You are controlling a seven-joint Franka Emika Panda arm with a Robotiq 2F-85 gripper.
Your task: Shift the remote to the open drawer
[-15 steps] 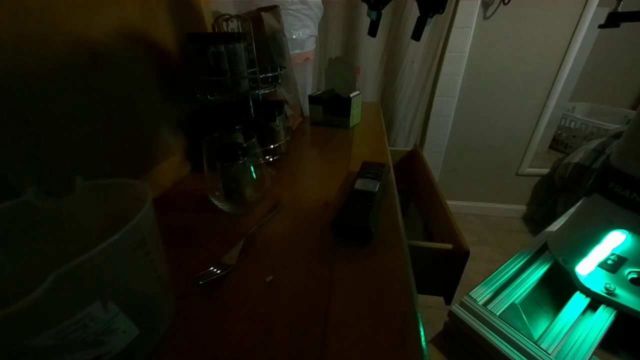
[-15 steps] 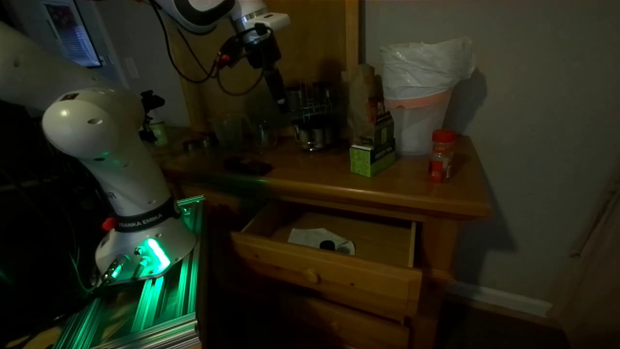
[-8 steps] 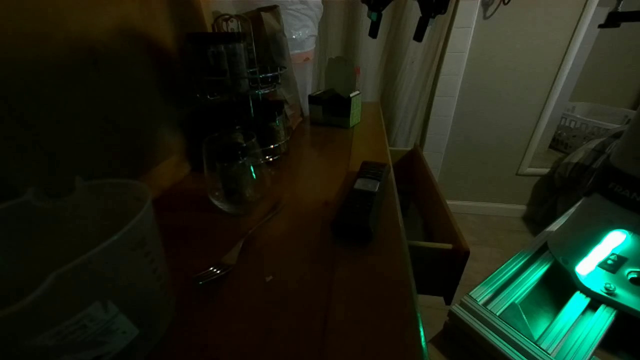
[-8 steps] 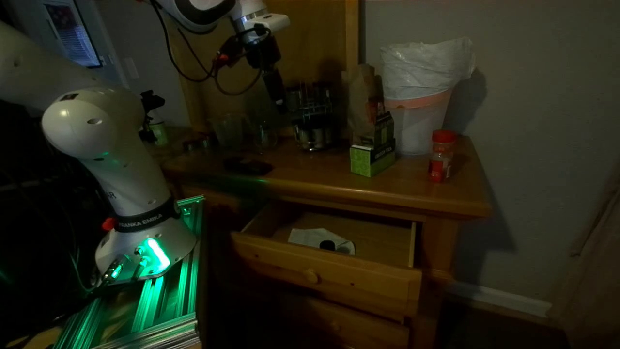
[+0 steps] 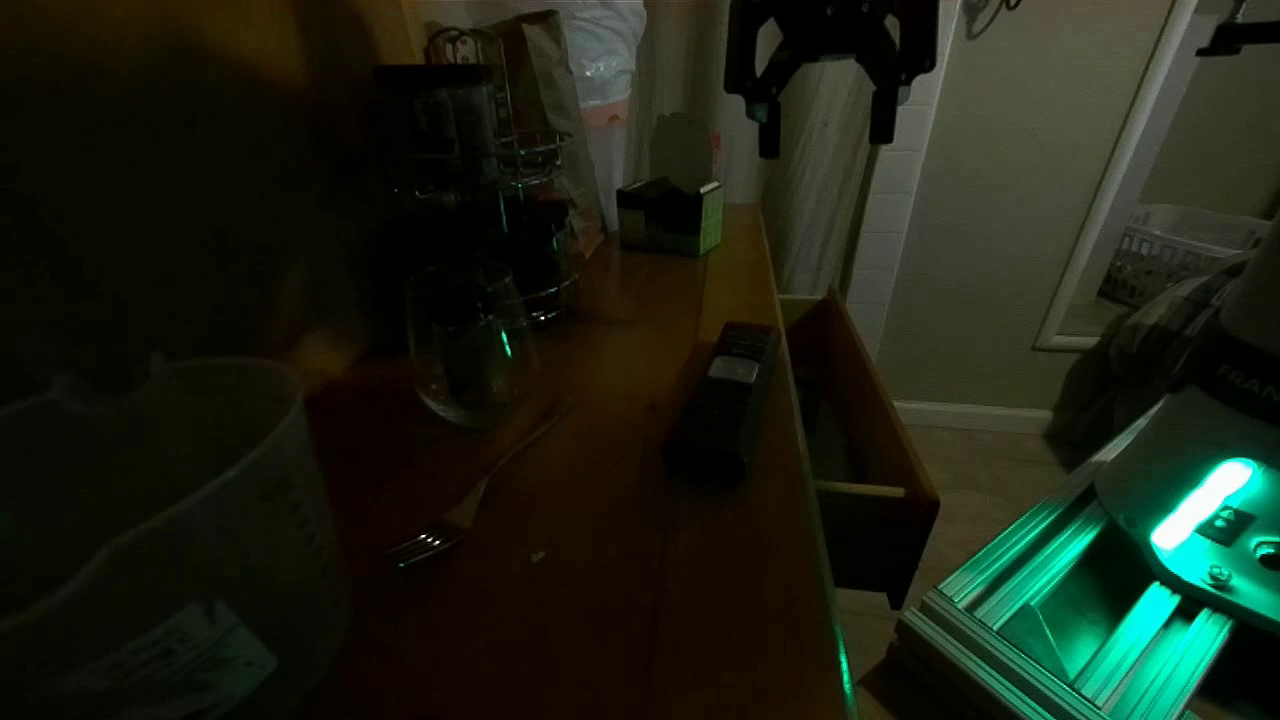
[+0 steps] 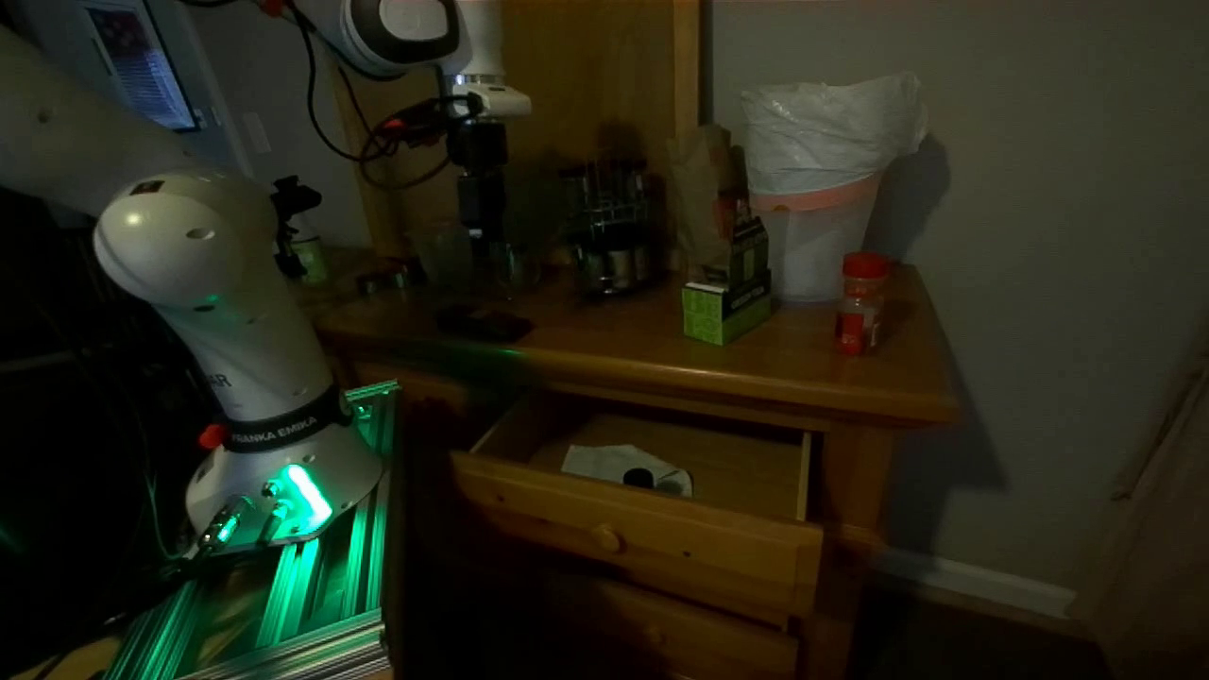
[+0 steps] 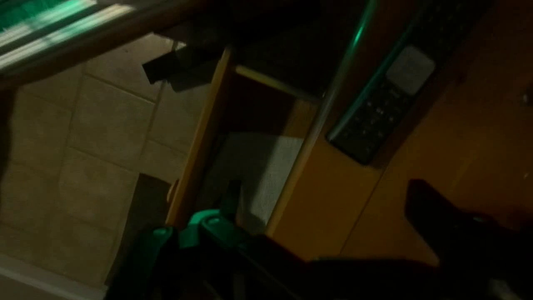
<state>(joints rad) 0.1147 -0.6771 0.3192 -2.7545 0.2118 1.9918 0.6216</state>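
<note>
The remote point(image 5: 728, 400) is a long black bar with a grey patch, lying on the wooden dresser top near its front edge. It also shows in an exterior view point(image 6: 484, 324) and at the upper right of the wrist view point(image 7: 377, 114). The open drawer point(image 6: 642, 543) is pulled out below the top, just in front of the remote's edge; it shows in an exterior view point(image 5: 880, 430) and the wrist view point(image 7: 200, 141). My gripper point(image 5: 826, 142) is open and empty, pointing down above the dresser, apart from the remote. In the wrist view its fingers point(image 7: 429, 208) stand wide apart.
A fork point(image 5: 470, 510), a stemless glass point(image 5: 470, 350) and a plastic jug point(image 5: 170, 520) stand behind the remote. A wire rack point(image 6: 609, 246), a green box point(image 6: 725, 307) and a red-capped jar point(image 6: 860, 302) are farther along. A pale cloth or paper point(image 6: 595, 461) lies in the drawer.
My gripper has come lower and swung from a tilt to nearly straight down, shifting toward the robot base side. It stays open. The remote and the drawer have not moved.
</note>
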